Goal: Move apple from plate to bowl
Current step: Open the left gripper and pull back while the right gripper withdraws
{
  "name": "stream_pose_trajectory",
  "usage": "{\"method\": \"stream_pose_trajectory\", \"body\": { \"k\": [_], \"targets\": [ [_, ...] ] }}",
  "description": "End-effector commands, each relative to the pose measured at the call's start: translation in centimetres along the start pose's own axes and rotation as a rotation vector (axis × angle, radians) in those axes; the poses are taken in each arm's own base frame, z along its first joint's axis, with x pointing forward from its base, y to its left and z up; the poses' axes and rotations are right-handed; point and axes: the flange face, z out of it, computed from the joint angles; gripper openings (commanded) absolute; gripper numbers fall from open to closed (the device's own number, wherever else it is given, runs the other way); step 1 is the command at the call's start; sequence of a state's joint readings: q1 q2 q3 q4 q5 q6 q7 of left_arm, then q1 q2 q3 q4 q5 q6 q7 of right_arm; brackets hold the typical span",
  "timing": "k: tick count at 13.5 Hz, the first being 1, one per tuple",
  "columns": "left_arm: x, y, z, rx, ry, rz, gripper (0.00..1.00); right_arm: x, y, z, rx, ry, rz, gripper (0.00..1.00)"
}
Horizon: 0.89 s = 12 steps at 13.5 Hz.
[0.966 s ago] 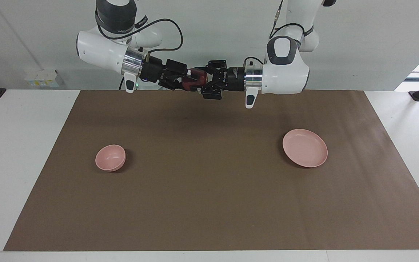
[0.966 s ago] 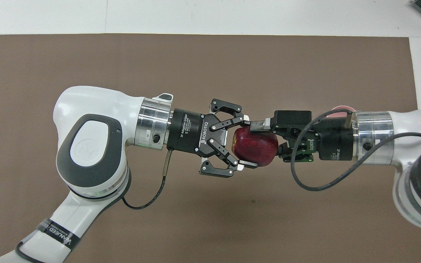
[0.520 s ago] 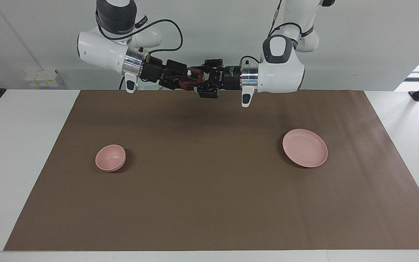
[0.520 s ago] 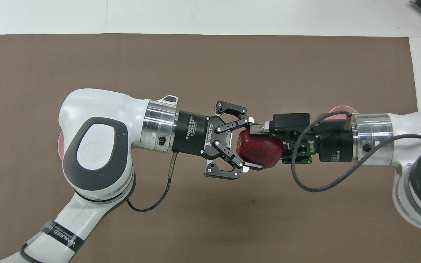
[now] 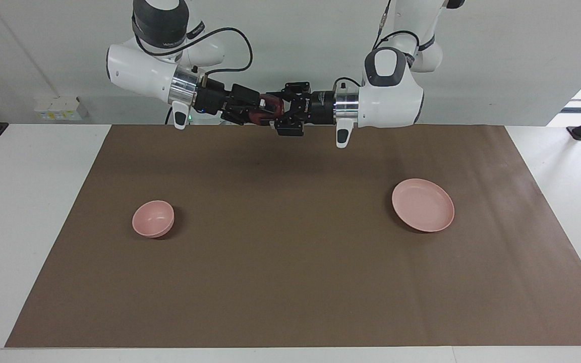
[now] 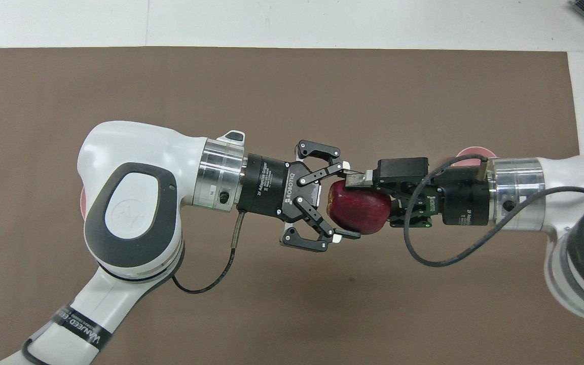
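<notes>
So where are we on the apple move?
Done: apple is off the plate, which sits bare. In hand: it hangs mid-air between left pincer and right pincer, a handover; which one bears it is unclear. To do: carry it to the empty bowl.

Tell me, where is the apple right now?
The apple is up in the air over the brown mat, between the left gripper and right gripper, not on the plate or in the bowl.

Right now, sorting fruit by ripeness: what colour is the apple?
Dark red apple, clearest in the overhead view.
</notes>
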State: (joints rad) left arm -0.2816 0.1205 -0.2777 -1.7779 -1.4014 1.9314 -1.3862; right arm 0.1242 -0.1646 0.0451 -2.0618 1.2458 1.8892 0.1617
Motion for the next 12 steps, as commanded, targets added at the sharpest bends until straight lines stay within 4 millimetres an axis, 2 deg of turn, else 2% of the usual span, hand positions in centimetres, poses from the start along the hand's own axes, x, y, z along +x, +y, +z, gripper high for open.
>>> {"method": "stream_pose_trajectory", "body": {
  "k": [1, 4, 6, 10, 12],
  "targets": [
    [-1.4, -0.3, -1.0, -0.013, 0.117, 0.084, 1.0, -0.6, -0.1, -0.4, -0.005, 0.002, 0.016, 0.0],
    [-0.5, 0.0, -1.7, -0.004, 0.237, 0.13, 1.0, -0.5, -0.1, -0.4, -0.02, 0.005, 0.01, 0.0],
    [0.3, 0.3, -2.5, -0.003, 0.317, 0.158, 1.0, 0.0, 0.8, -0.5, -0.101, 0.018, -0.019, 0.0],
    [2.2, 1.6, -6.3, -0.028, 0.457, 0.183, 1.0, 1.3, 2.7, -1.2, -0.32, 0.058, -0.093, 0.0],
    [3.4, 2.1, -8.4, 0.012, 0.594, 0.307, 1.0, 2.6, 4.3, -2.0, -0.441, 0.074, -0.134, 0.0]
  ]
}}
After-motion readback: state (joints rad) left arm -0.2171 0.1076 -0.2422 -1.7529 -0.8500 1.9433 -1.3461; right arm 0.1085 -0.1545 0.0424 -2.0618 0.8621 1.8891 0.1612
